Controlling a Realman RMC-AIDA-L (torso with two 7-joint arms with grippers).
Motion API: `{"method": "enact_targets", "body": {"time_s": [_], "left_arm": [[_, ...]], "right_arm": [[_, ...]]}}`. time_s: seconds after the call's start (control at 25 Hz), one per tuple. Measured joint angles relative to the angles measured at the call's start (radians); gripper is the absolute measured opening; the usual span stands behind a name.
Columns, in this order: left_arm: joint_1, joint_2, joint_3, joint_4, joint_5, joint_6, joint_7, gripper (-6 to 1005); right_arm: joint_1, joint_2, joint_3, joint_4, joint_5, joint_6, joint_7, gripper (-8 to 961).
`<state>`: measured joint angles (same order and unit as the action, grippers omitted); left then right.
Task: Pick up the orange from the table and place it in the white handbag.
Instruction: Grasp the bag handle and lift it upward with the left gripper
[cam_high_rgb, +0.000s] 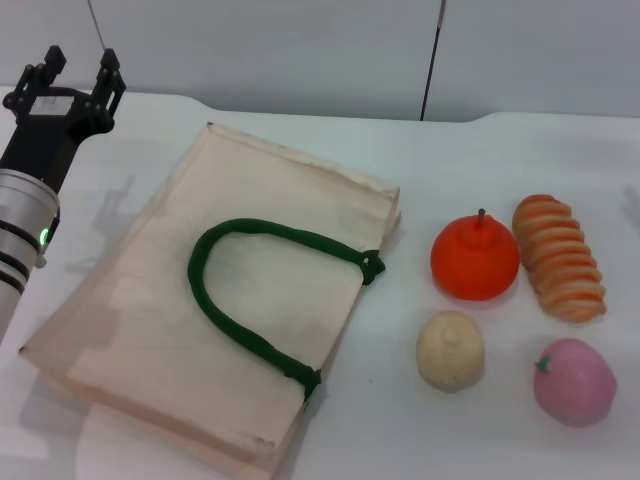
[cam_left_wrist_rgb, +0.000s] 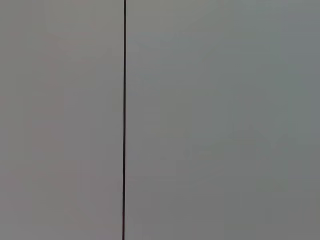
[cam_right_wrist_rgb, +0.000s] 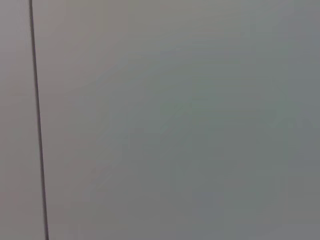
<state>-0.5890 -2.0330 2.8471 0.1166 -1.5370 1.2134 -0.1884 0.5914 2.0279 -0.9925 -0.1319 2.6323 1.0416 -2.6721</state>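
The orange (cam_high_rgb: 475, 257) lies well apart from the left gripper (cam_high_rgb: 78, 68).

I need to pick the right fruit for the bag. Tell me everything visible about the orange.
The orange is round, bright orange-red and smooth-looking, with a short dark stem pointing up. It sits upright on the table, right of the white handbag and apart from it. A ridged loaf lies close on its right, possibly touching; a beige round item sits just in front. No gripper touches it.
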Motion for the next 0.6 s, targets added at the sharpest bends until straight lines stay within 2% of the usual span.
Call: {"method": "enact_targets", "body": {"time_s": [0.6], "left_arm": [[0.002,0.001,0.0,0.0,0.0,-0.002,0.0,650]], "right_arm": [[-0.001,0.0,0.0,0.0,0.0,0.0,0.0,888]]}}
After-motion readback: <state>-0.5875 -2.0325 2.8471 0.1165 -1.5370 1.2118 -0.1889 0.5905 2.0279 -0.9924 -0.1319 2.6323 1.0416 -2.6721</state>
